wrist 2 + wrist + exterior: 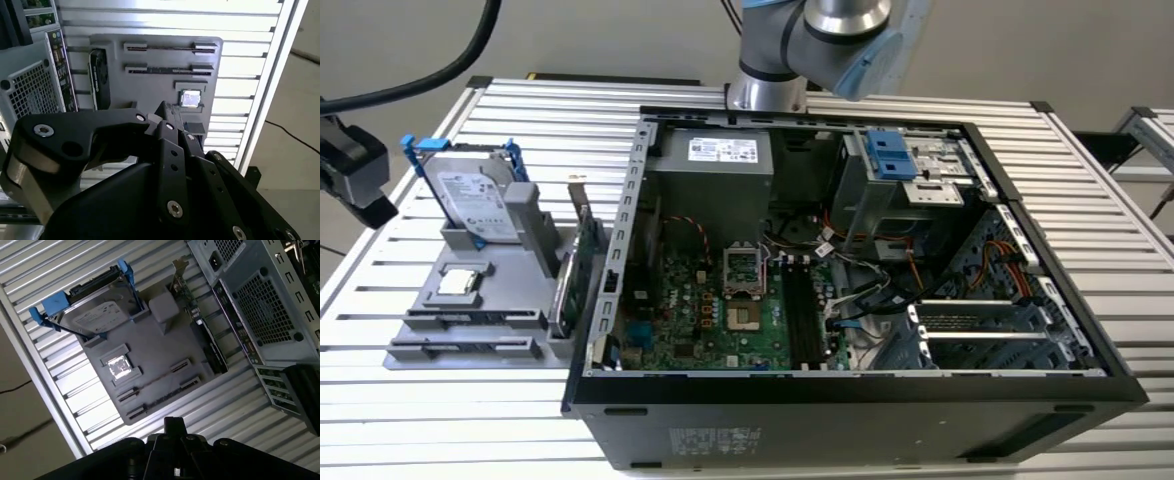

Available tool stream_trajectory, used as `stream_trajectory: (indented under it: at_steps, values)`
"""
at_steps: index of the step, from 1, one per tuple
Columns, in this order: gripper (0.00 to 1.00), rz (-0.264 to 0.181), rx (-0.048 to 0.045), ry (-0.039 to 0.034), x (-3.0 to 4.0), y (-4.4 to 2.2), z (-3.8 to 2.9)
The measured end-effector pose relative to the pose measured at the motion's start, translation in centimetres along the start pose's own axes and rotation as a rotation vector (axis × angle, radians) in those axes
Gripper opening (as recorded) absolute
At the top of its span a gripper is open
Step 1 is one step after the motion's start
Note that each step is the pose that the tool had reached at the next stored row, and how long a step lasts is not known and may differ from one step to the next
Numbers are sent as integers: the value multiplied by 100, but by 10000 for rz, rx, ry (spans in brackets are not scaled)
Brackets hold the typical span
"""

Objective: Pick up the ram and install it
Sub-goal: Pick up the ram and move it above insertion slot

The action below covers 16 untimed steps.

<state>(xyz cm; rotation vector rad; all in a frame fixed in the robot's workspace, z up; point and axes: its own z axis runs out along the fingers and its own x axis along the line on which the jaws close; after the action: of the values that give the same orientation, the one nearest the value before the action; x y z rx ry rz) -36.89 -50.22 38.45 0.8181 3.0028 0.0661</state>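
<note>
The ram (170, 69) is a thin dark stick standing on edge between two clips of the grey holder plate (150, 90), in the row nearer the silver chip (189, 98). It shows in the first wrist view (155, 379) and the exterior view (470, 317) too. My gripper (173, 424) hangs apart from the plate and looks shut, with nothing between its fingers. In the exterior view the gripper (374, 205) sits at the far left, beyond the plate's edge. The motherboard's long black slots (803, 310) lie inside the open computer case (854, 385).
On the holder plate stand a silver hard drive in a blue frame (95, 315) and a green card with a metal bracket (574, 265). Another thin strip sits in the outer clips (170, 48). Everything rests on a slatted aluminium table (454, 420).
</note>
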Motion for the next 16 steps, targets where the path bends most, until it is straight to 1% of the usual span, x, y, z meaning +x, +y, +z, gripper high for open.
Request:
stream_trajectory:
  at_steps: [1,16]
  values:
    - [0,212,4,-10,0,0,1]
    - [0,1383,23,-67,0,-1,11]
